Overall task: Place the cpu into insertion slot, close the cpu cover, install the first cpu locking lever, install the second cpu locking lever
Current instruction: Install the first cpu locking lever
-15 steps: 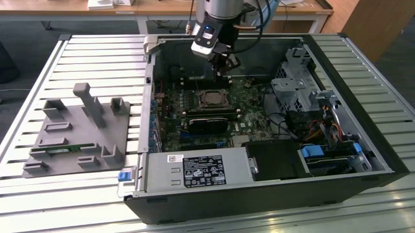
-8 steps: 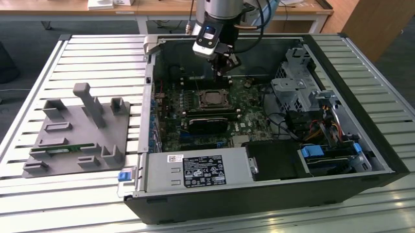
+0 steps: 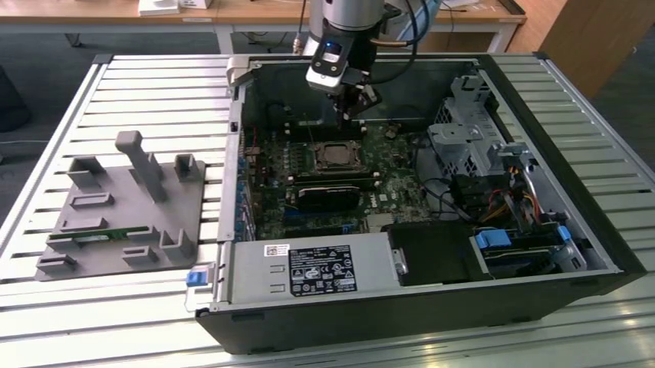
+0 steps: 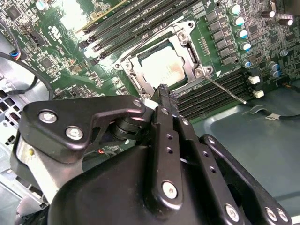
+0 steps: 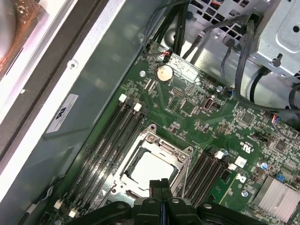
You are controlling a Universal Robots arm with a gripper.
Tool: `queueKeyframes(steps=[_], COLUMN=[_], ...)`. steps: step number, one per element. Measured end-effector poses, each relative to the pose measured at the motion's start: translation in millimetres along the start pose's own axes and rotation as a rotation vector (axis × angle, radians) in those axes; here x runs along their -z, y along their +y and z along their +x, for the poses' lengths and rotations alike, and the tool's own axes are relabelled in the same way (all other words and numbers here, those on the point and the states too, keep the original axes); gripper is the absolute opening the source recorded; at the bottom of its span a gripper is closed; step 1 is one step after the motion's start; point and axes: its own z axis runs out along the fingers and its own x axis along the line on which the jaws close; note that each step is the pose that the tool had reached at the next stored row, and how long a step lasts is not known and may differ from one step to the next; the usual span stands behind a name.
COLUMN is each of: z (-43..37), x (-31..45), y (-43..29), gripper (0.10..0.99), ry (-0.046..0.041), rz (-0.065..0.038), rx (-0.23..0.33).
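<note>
The silver-grey robot arm (image 3: pixel 353 15) hangs upright, wrist pointing straight down. Its black metal gripper (image 3: pixel 355 115) has both slim fingers (image 5: pixel 155 187) pressed flat together.

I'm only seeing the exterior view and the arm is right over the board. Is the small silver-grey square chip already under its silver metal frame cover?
Observer: Yes. In both wrist views the small flat silver-grey square cpu shows through the window of the thin silver metal frame cover, which lies flat over it.
Operator: Are the levers locked?
Observer: Not both, it seems. In the second wrist view one thin silver wire lever angles away from the frame's corner rather than lying along its side.
Operator: And the gripper?
Observer: The black gripper is shut, its tip close to the frame's edge. I can't tell whether it touches.
</note>
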Motion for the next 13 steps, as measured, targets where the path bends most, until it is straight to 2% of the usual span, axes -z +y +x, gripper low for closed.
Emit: queueKeyframes(steps=[13], z=[0.0], x=[0.0], y=[0.0], gripper=[0.106], ry=[0.0011], rz=[-0.002], rx=[0.079])
